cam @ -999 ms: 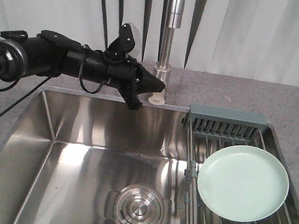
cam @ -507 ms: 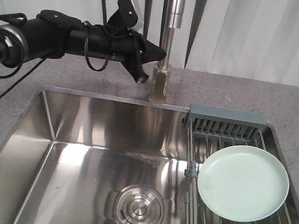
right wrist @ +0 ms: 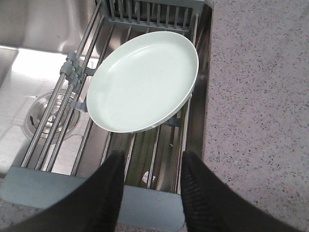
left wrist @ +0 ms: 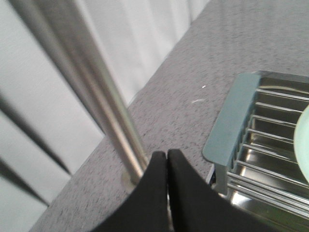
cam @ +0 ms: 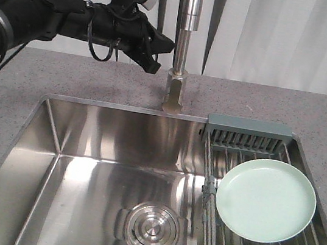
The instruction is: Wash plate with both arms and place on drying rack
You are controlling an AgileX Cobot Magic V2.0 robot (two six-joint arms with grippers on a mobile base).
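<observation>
Speckled grey stone forms the desk (cam: 265,104), matte and grainy, with a rectangular stainless sink (cam: 104,150) sunk into it; the sink's walls are brushed and mirror-bright, and a round ribbed steel drain (cam: 151,226) sits at the near middle of its floor. Behind the desk's far edge hangs a pale curtain (cam: 275,34) in soft vertical folds. A polished steel faucet column (cam: 185,39) rises straight from the desk at the sink's far rim.

Across the sink's right end lies the drying rack (cam: 248,135): parallel steel rods, grey-teal plastic crossbars and a slotted grey-teal block at its far end. The plate (cam: 266,200), round, shallow, glossy pale mint with a low rim, rests on the rods just near of the slotted block, its left side tipped slightly past the rack's inner rods.

The left arm (cam: 51,10), black and cable-wrapped with a small grey box on top, reaches in from the left above the desk's far edge; its gripper (left wrist: 166,159) has smooth black fingers (left wrist: 186,183) pressed together, empty, just beside the faucet column. The right gripper (right wrist: 150,166) hangs over the rack's near end, its two textured black fingers (right wrist: 113,183) spread apart, holding nothing, the plate just beyond them
</observation>
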